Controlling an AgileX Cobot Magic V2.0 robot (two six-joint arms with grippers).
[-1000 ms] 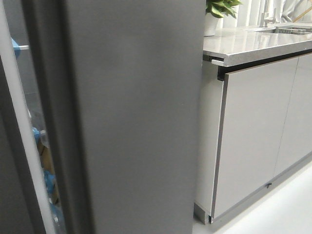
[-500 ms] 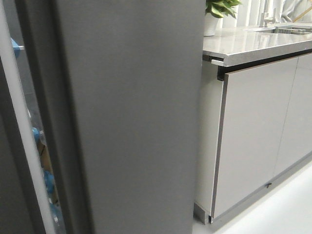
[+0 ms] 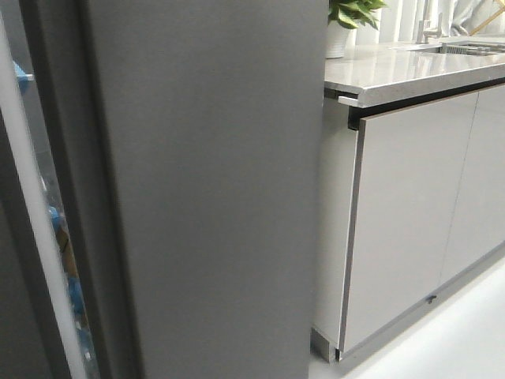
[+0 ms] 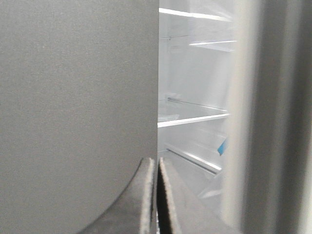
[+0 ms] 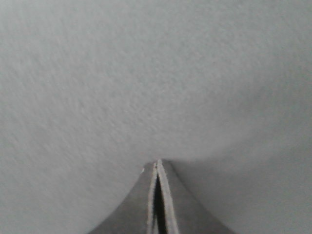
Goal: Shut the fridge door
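Observation:
The fridge door (image 3: 213,189) is a tall matte dark grey slab that fills the middle of the front view. It stands ajar, with a narrow gap at its left edge. My right gripper (image 5: 158,163) is shut and empty, its tips against the door's flat grey face (image 5: 146,73). My left gripper (image 4: 157,161) is shut and empty, its tips at the vertical edge of the grey door face (image 4: 78,97). Beyond that edge the white fridge interior (image 4: 195,117) with glass shelves shows. Neither gripper shows in the front view.
A white strip (image 3: 31,213) and blue packs (image 3: 59,221) show through the gap at the left. Light grey kitchen cabinet fronts (image 3: 410,205) under a pale countertop (image 3: 410,67) stand to the right, with a potted plant (image 3: 351,12) on top. White floor (image 3: 458,339) lies at the lower right.
In the front view the door's left edge has shifted left and the gap beside it has narrowed. The cabinet has slid slightly left in the picture.

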